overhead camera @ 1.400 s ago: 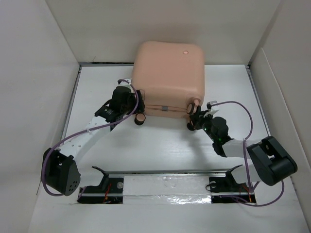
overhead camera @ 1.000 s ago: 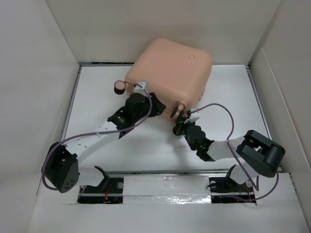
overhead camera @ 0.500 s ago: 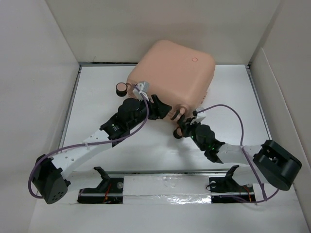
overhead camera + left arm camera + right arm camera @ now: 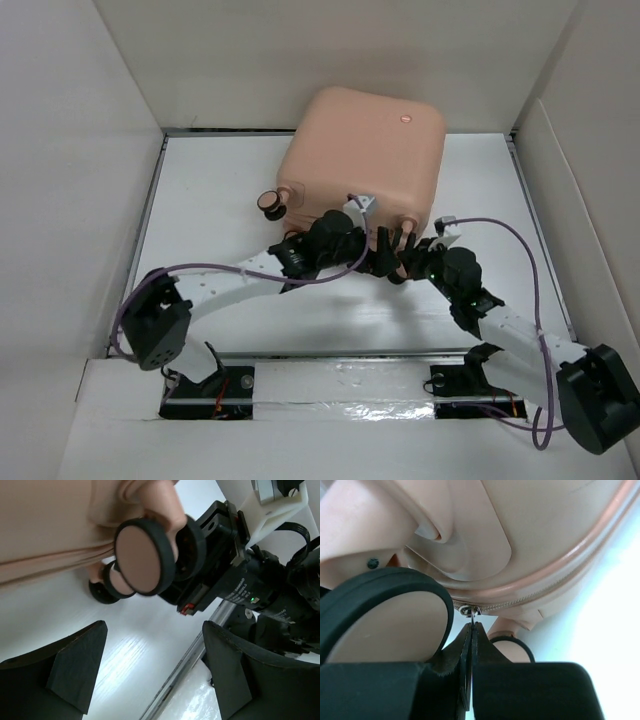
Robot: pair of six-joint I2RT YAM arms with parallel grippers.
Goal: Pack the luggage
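Upper centre of the top view, peach luggage (image 4: 360, 140) sits on the white surface (image 4: 210, 200), right gripper (image 4: 471, 630) jaws pinched together on its zipper pull (image 4: 469, 611), left gripper (image 4: 155, 660) jaws apart just below a caster wheel (image 4: 145, 555).

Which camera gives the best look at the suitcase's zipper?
The right wrist view: the zipper runs along the seam close up, its pull pinched by the right gripper. The top view shows only the luggage shell, arms covering that edge; the left wrist view shows wheels, no zipper.
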